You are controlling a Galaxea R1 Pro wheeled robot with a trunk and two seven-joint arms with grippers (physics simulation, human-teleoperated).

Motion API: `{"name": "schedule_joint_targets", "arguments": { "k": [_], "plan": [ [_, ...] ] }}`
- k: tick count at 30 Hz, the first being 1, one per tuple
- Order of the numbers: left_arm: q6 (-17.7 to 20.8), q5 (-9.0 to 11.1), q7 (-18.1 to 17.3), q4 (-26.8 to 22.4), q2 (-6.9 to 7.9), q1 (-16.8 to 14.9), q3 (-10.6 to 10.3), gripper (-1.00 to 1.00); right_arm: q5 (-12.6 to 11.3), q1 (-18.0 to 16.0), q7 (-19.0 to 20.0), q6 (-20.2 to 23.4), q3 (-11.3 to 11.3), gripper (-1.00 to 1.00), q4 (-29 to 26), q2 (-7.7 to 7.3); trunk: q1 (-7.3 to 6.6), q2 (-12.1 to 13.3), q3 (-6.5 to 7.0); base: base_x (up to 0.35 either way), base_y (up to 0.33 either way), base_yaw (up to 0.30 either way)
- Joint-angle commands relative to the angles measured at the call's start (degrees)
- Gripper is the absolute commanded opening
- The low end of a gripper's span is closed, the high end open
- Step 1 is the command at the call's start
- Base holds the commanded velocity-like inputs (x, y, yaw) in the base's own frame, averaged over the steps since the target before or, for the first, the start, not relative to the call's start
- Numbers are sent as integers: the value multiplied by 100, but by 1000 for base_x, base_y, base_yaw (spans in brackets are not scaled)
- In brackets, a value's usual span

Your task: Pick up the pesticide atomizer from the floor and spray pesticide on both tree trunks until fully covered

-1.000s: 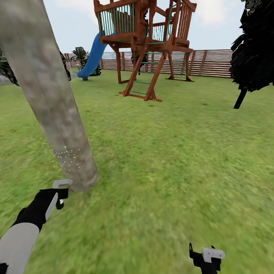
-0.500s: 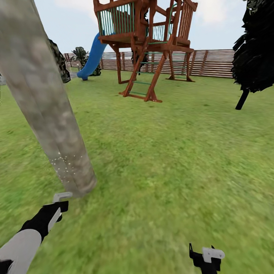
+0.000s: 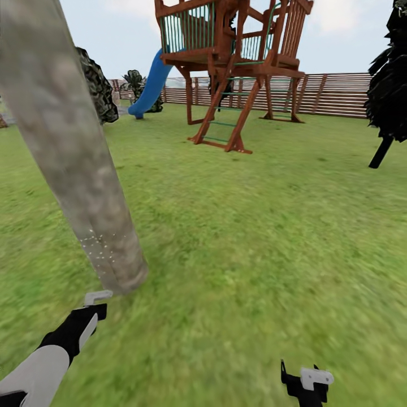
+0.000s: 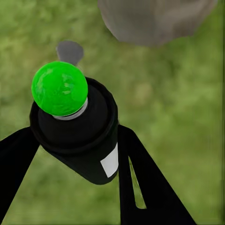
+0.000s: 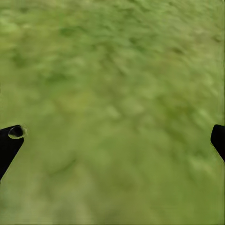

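Atomizer label blank; tip green.

Head view: we look forward and down over the lawn, trunk close at our left, fence far off.
Left wrist view: close, facing down at grass and the trunk's foot, shared with our head view.
Right wrist view: close above grass.

tree trunk: pale grey-brown, mottled
pesticide: whitish specks
pesticide atomizer: black, bright green tip
lawn: green
slide: blue
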Motion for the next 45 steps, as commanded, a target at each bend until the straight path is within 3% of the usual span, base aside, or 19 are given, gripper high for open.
{"name": "schedule_joint_targets", "arguments": {
  "k": [1,7,20,28,45],
  "plan": [
    [5,-9,0,-1,-5,0,0,-100,0,0,0,0,0,100,1,3,0,0,0,237,-163,232],
    [9,-14,9,0,-17,0,-4,-100,0,0,0,0,0,100,-4,6,0,0,0,208,-195,246],
    [18,-16,0,156,-18,0,-16,-100,0,0,0,0,0,100,-5,3,0,0,0,112,-260,18],
    [-37,-16,0,418,-112,0,-20,-100,0,0,0,0,0,100,-5,6,0,0,0,208,-219,261],
    [-174,-31,18,421,-115,0,0,-100,0,0,0,0,0,100,-7,6,0,0,0,216,-194,204]
  ]
}}
